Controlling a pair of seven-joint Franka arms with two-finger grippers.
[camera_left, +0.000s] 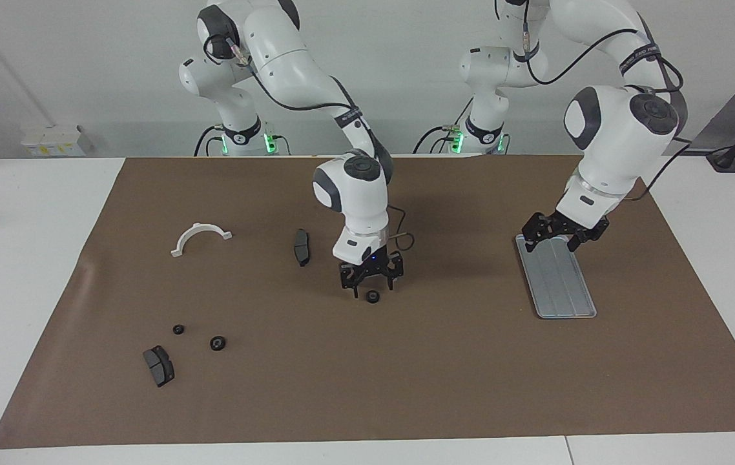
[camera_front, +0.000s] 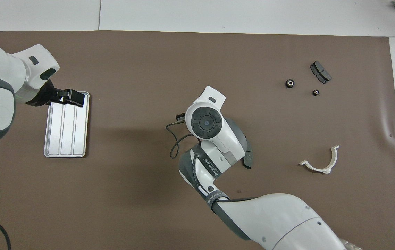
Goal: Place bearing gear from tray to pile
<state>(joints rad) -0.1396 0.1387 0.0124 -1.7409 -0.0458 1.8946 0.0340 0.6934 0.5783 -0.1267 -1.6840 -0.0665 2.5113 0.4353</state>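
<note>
The gear [camera_left: 372, 296] sits directly under the right gripper [camera_left: 371, 282] (fingers spread, holding nothing); the left gripper [camera_left: 562, 234], also open, waits over the tray [camera_left: 564, 298].

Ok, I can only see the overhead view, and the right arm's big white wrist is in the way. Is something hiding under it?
Observer: Yes. The facing view shows a small black gear lying on the brown mat, right below the right gripper.
Operator: Did it grab it?
Observer: Not yet. The gear rests on the mat, and the gripper is low over it.
Operator: And the dark bit poking out by the arm?
Observer: That is a whole brake pad, lying nearer to the robots than the gear.
</note>
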